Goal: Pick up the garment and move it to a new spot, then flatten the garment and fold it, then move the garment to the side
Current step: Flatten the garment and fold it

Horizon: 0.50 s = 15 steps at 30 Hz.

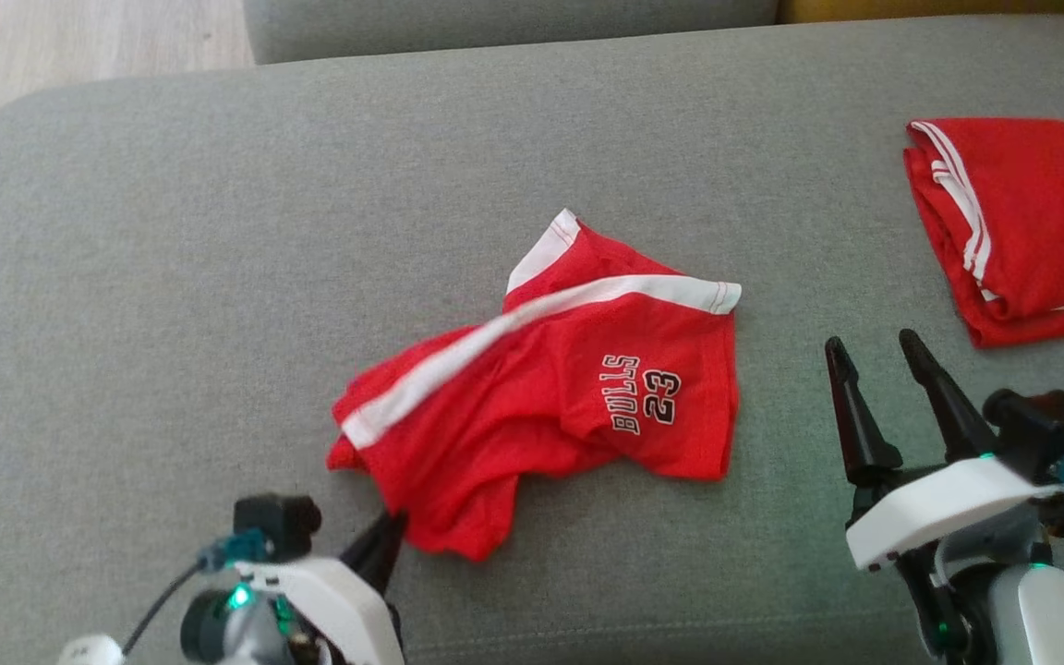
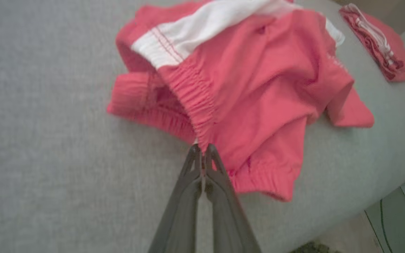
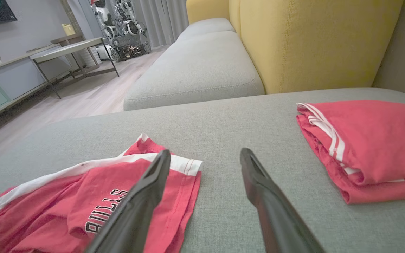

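Head view first: the left claw [image 1: 386, 545] is half cut off at the bottom edge, its tips lost against the near edge of the red shorts [image 1: 569, 388]. Left wrist view settles it, with the fingers pressed together and pinching the gathered elastic waistband. The shorts lie crumpled mid-way across the grey woven sofa cushion [image 1: 172, 231]: thin fabric, white side stripe, BULLS 23 print. The right claw [image 1: 871, 344] hovers spread wide, holding nothing, near a folded red garment [image 1: 1021, 222] clipped by the frame's right edge.
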Available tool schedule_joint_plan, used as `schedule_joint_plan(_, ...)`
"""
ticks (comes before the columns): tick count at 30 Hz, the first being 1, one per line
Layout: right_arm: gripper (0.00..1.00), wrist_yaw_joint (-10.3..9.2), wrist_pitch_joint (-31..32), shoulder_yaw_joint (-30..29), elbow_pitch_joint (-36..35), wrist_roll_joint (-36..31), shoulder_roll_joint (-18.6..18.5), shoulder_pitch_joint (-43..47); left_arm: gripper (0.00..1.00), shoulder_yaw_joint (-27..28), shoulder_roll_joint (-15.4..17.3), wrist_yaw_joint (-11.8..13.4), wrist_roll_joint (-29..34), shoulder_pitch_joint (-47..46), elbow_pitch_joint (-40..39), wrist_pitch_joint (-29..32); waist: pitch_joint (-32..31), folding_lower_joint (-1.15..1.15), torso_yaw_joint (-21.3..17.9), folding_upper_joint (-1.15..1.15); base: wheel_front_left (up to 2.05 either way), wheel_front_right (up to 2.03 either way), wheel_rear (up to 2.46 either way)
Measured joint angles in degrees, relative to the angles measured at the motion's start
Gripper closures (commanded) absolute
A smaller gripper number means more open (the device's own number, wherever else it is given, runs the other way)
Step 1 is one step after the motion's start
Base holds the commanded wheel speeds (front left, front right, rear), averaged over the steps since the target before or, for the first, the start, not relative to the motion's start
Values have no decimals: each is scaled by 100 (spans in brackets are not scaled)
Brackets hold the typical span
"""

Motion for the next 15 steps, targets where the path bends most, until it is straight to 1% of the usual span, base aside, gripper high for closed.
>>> schedule_joint_plan(4, 0, 0, 16, -14, -1, 49, 3, -1, 100, -75, 10, 30, -86, 114, -4, 120, 9, 0, 20, 0, 0, 0, 0)
schedule_joint_plan(8, 0, 0, 41, -16, -1, 81, 3, -2, 100, -65, -9, 34, -105, 62, 249, 93, 12, 0, 18, 0, 0, 0, 0)
schedule_joint_plan(9, 0, 0, 41, -16, -1, 105, 3, -2, 77, -53, -21, 36, -105, 36, 352, 51, 11, 0, 16, 0, 0, 0, 0)
schedule_joint_plan(10, 0, 0, 45, -18, -1, 107, 3, -2, 0, -53, -27, 36, -104, 12, 449, 13, 7, 0, 9, 0, 0, 0, 0)
schedule_joint_plan(12, 0, 0, 45, -31, -1, 159, 4, -3, 0, -14, -82, 36, -107, -62, 634, -169, -29, 0, -14, 0, 0, 0, 0)
schedule_joint_plan(15, 0, 0, 45, -42, -2, 158, 4, -1, 0, 69, -110, 73, -105, -86, 662, -331, -73, 0, -25, 0, 0, 0, 0)
